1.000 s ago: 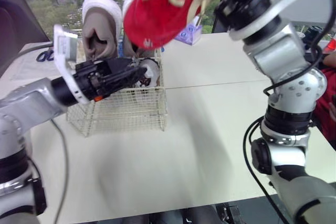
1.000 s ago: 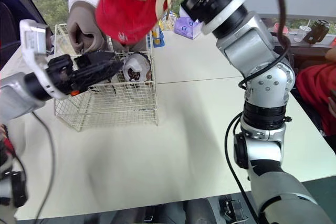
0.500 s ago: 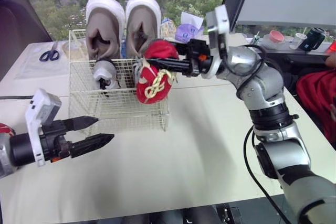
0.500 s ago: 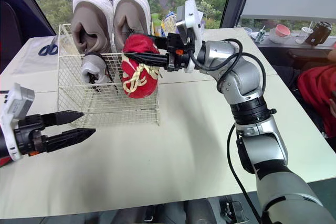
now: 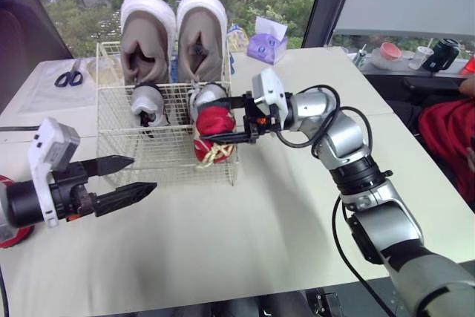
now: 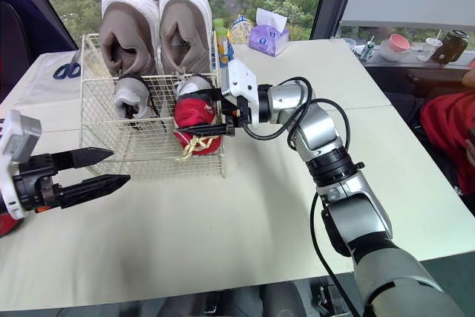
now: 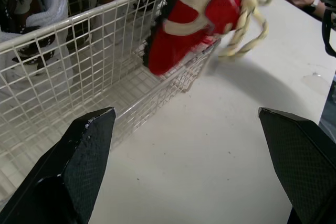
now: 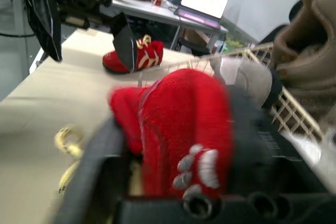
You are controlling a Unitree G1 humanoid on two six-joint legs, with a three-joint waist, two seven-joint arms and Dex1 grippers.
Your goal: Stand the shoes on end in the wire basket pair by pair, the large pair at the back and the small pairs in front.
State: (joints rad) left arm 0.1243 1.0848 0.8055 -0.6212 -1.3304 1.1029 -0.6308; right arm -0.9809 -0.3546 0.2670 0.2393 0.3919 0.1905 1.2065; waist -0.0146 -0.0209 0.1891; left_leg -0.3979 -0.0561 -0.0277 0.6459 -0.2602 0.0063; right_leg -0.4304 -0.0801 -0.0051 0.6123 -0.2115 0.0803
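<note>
The wire basket [image 5: 159,155] stands on the table left of centre. Two large tan shoes [image 5: 147,38] with white soles stand on end along its back. In front of them stand two small grey shoes [image 5: 148,103]. My right gripper [image 5: 215,119] is opening around a small red shoe [image 7: 191,11] in the basket's front right corner, toe down, with its yellow laces [image 7: 242,22] hanging outside the wire. My left gripper [image 5: 142,173] is open and holds nothing, low over the table in front of the basket's left side. A second red shoe [image 8: 135,59] lies on the table by my left arm.
Scissors [image 5: 70,77] lie at the back left of the table. A purple tissue box [image 5: 268,44] stands behind the basket on the right. Cups [image 5: 390,51] and a dark bottle [image 5: 444,54] stand at the far right. A person's red sleeve [image 5: 447,135] shows at the right edge.
My right gripper has brought the red shoe down from high above into the basket's front right corner. My left gripper has drawn back from the basket to the table in front of it.
</note>
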